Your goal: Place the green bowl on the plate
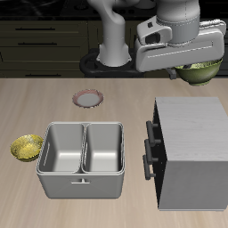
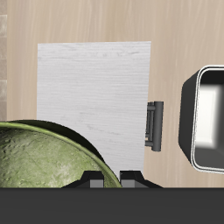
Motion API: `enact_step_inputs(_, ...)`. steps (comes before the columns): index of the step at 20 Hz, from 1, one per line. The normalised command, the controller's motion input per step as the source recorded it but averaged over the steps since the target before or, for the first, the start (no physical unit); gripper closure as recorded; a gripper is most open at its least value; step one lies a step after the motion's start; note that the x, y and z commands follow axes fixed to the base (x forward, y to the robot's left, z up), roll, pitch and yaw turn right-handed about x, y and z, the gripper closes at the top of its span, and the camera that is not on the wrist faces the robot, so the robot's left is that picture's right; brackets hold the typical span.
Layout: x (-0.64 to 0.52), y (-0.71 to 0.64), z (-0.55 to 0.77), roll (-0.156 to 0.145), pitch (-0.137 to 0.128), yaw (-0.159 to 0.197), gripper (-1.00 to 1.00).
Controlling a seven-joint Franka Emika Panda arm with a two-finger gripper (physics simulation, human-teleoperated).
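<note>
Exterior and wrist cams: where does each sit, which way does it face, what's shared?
Exterior view: above the table's front edge, facing the arm; shows the arm and its hand holding the green bowl aloft, the plate and a grey cabinet.
Wrist view: on the hand, looking straight down; shows the fingers, the green bowl and the grey cabinet.
Shared: bowl, cabinet, metal double bin.

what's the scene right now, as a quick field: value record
gripper: raised above the table, gripping the green bowl at its rim
plate: bare, on the table behind the double bin
double bin: grey, two compartments
small yellow bowl: beside the bin
cabinet: grey, below the held bowl
task: bowl not yet on plate
</note>
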Motion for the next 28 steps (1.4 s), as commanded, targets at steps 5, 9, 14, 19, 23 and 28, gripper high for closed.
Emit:
enact_step_inputs(5,-0.36,-0.26,-0.04,-0.008,-0.028,0.005,1.0)
enact_step_inputs(9,-0.31,-0.2,-0.03,-0.001,-0.024,0.001,1.0)
enact_step_inputs(14,-0.35,-0.17,0.01,-0.001,-0.037,0.012,1.0)
enact_step_inputs(19,-0.37,-0.19,-0.04,-0.008,-0.038,0.019,1.0)
enact_step_inputs(23,-0.26,-0.26,-0.06,-0.034,-0.041,-0.002,1.0)
enact_step_inputs(28,-0.13,-0.13,-0.09,-0.01,-0.004,-0.002,1.0)
